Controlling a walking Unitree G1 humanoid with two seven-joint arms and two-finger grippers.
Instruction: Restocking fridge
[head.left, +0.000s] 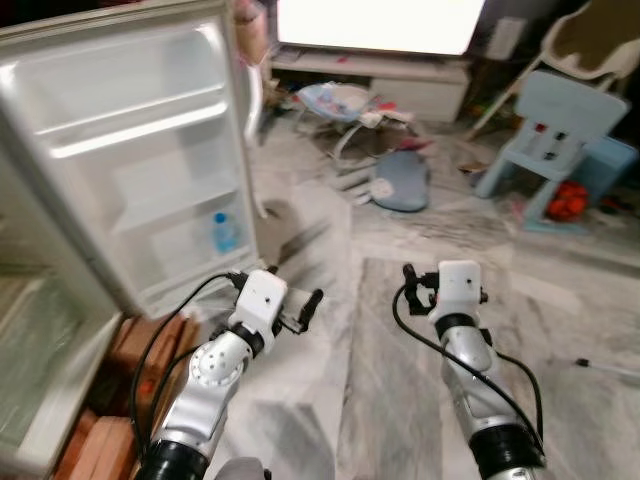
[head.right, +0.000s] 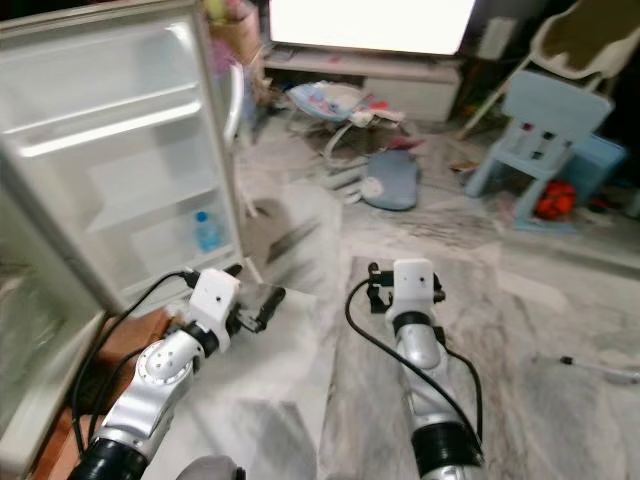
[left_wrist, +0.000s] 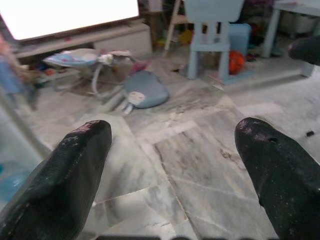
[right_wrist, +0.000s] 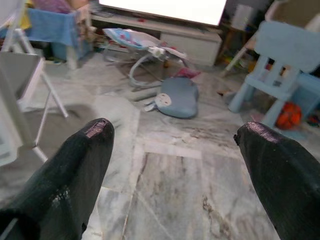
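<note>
I find the fridge door (head.left: 140, 150) swung wide open on my left; its upper racks are bare; one small water bottle (head.left: 225, 232) with a blue cap stands upright in the lowest door rack. The fridge body's shelves (head.left: 30, 360) sit at far left, blurred; contents cannot be read. The left gripper (head.left: 300, 308) is raised just below the door's bottom edge, fingers spread wide, holding nothing; the left wrist view confirms bare marble floor (left_wrist: 200, 155) between them. The right gripper (head.left: 420, 285) is raised over the floor, well apart from the fridge, likewise wide open and empty. No stock to load is identifiable; beyond lie a baby bouncer (head.left: 335, 105), a grey cushion (head.left: 400, 180) and a pale blue child's chair (head.left: 550, 135). Judgement: the bottle appears light, stiff-walled plastic, likely slick; I would take it round the mid-body, below the cap, with moderate squeeze.
</note>
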